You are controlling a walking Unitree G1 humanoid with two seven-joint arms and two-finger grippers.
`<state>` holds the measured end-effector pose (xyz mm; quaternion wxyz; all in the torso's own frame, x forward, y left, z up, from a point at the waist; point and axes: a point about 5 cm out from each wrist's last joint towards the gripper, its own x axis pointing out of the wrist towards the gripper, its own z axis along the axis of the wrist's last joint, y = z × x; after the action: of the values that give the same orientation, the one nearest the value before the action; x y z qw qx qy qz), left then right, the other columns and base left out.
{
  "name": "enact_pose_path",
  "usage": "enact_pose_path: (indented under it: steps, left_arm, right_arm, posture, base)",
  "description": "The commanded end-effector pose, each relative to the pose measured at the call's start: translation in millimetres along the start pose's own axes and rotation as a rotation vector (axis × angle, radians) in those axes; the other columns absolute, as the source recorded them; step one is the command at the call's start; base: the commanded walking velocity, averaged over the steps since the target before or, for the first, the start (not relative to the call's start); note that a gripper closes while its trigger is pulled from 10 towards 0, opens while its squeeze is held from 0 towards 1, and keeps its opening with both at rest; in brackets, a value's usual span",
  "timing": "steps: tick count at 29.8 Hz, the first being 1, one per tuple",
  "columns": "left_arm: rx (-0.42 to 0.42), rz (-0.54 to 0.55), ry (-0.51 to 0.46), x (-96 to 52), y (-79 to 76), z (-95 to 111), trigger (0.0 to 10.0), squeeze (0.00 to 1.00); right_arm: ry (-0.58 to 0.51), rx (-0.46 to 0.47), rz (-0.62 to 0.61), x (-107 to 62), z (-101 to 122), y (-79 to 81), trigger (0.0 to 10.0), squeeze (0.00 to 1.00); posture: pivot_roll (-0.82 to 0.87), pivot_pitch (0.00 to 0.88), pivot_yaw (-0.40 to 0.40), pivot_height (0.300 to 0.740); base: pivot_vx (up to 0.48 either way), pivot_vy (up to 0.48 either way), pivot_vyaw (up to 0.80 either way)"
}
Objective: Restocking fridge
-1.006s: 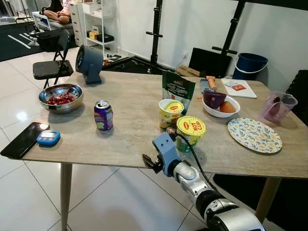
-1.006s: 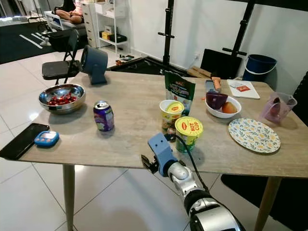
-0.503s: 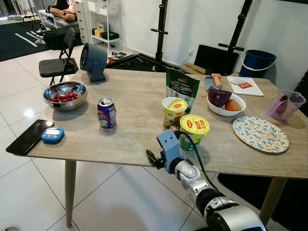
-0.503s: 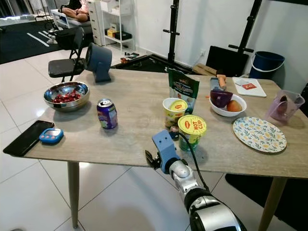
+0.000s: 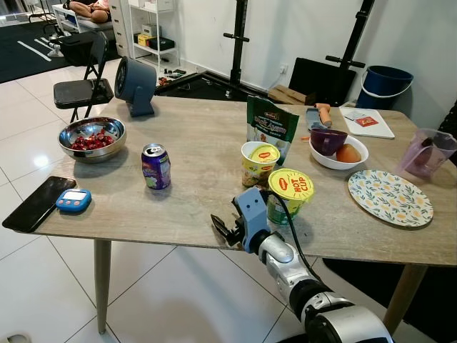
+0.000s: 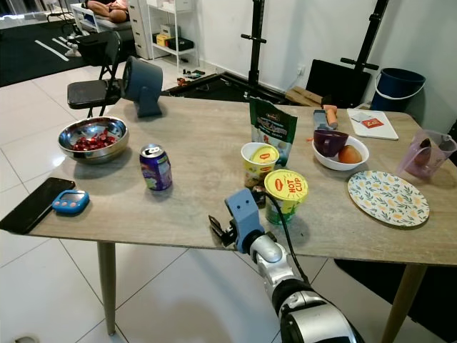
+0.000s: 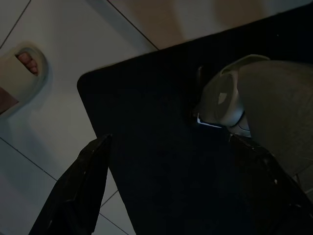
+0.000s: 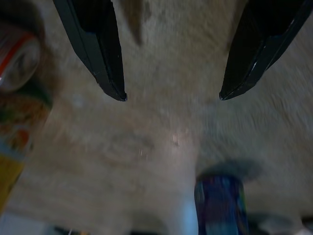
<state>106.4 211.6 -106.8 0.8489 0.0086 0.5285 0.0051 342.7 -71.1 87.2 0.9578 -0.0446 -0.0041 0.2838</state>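
At the table point(image 5: 178, 214) edge, right gripper point(image 5: 223, 229) (spread, empty) faces the can point(image 5: 156, 166).

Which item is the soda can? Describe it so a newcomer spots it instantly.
Start at the wooden table and look to its left half, between the steel bowl of cherries and the two yellow noodle cups. The soda can stands upright there, alone. It is the only purple metal cylinder with a pull-tab top.
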Motion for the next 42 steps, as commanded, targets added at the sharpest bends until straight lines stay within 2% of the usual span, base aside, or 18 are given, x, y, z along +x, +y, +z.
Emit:
enact_pose_path:
  steps: [1,10,13,14,17,20,21,23,24,25,27,29,31,33,34,35,38,42]
  left_arm:
    - [0.019,-0.022,0.014,0.8,-7.3,-2.3,10.0,0.0]
    - [0.036,-0.038,0.008,2.7,-12.2,3.2,10.0,0.0]
    - [0.043,-0.046,0.006,3.3,-14.2,5.2,10.0,0.0]
    - [0.043,-0.046,0.006,3.3,-14.2,5.2,10.0,0.0]
    - [0.052,-0.051,0.007,3.6,-14.8,5.9,10.0,0.0]
    - [0.054,-0.052,0.008,3.7,-15.0,6.2,10.0,0.0]
    - [0.058,-0.053,0.009,3.9,-15.4,6.8,10.0,0.0]
    - [0.058,-0.053,0.009,3.9,-15.4,6.8,10.0,0.0]
    - [0.061,-0.055,0.009,4.1,-15.8,7.4,10.0,0.0]
    - [0.061,-0.055,0.009,4.1,-15.8,7.4,10.0,0.0]
    - [0.068,-0.059,0.009,4.4,-16.6,8.5,10.0,0.0]
    - [0.068,-0.059,0.009,4.4,-16.6,8.5,10.0,0.0]
    - [0.077,-0.065,0.008,4.9,-18.0,10.1,10.0,0.0]
    - [0.08,-0.069,0.007,5.1,-19.0,10.9,10.0,0.0]
    - [0.08,-0.075,0.007,5.4,-20.2,11.5,10.0,0.0]
    - [0.08,-0.075,0.007,5.4,-20.2,11.5,10.0,0.0]
    - [0.079,-0.085,0.009,5.9,-23.0,12.7,10.0,0.0]
    - [0.076,-0.086,0.01,6.2,-23.9,13.2,10.0,0.0]
  right_arm:
    - [-0.028,0.009,-0.01,-1.2,2.2,-2.5,10.0,0.0]
    - [-0.09,0.031,0.008,-7.2,5.5,-9.6,10.0,0.0]
    - [-0.131,0.106,0.17,-14.1,3.0,-3.0,10.0,0.0]
    - [-0.131,0.106,0.17,-14.1,3.0,-3.0,10.0,0.0]
    - [-0.146,0.285,0.429,-26.8,-4.7,8.2,10.0,0.0]
    - [-0.155,0.335,0.501,-32.2,-6.4,10.4,10.0,0.0]
    - [-0.15,0.384,0.577,-39.8,-9.9,11.6,10.0,0.0]
    - [-0.15,0.384,0.577,-39.8,-9.9,11.6,10.0,0.0]
    - [-0.137,0.41,0.643,-49.1,-14.3,11.7,10.0,0.0]
    - [-0.137,0.41,0.643,-49.1,-14.3,11.7,10.0,0.0]
    - [-0.104,0.492,0.807,-74.0,-21.9,12.3,10.0,0.0]
    - [-0.104,0.492,0.807,-74.0,-21.9,12.3,10.0,0.0]
    - [-0.051,0.537,0.907,-94.0,-30.4,11.0,10.0,0.0]
    - [0.005,0.535,0.916,-100.8,-39.2,9.2,10.0,0.0]
    - [0.089,0.518,0.886,-107.6,-52.1,5.9,10.0,0.0]
    - [0.089,0.518,0.886,-107.6,-52.1,5.9,10.0,0.0]
    - [0.386,0.45,0.75,-135.5,-91.9,-1.5,10.0,0.0]
    - [0.509,0.436,0.659,-152.9,-107.5,-5.1,10.0,0.0]
  posture:
    - [0.18,0.055,-0.04,0.74]
    - [0.14,0.049,-0.036,0.74]
    - [0.14,0.049,-0.036,0.74]
    - [0.14,0.049,-0.036,0.74]
    - [0.11,0.04,-0.029,0.74]
    - [0.11,0.04,-0.029,0.74]
    - [0.1,0.035,-0.029,0.74]
    - [0.1,0.035,-0.029,0.74]
    - [0.1,0.031,-0.028,0.74]
    - [0.1,0.031,-0.028,0.74]
    - [0.09,0.027,-0.026,0.74]
    - [0.09,0.027,-0.026,0.74]
    - [0.07,0.025,-0.025,0.74]
    - [0.07,0.021,-0.024,0.74]
    - [0.07,0.02,-0.025,0.74]
    - [0.07,0.02,-0.025,0.74]
    - [0.07,0.016,-0.022,0.74]
    - [0.07,0.014,-0.021,0.74]
  base:
    - [0.0,0.0,0.0]
    - [0.0,0.0,0.0]
    - [0.0,0.0,0.0]
    - [0.0,0.0,0.0]
    - [0.0,0.0,0.0]
    - [0.0,0.0,0.0]
    - [0.0,0.0,0.0]
    - [0.0,0.0,0.0]
    - [0.0,0.0,0.0]
    - [0.0,0.0,0.0]
    - [0.0,0.0,0.0]
    - [0.0,0.0,0.0]
    - [0.0,0.0,0.0]
    - [0.0,0.0,0.0]
    - [0.0,0.0,0.0]
    - [0.0,0.0,0.0]
    - [0.0,0.0,0.0]
    - [0.0,0.0,0.0]
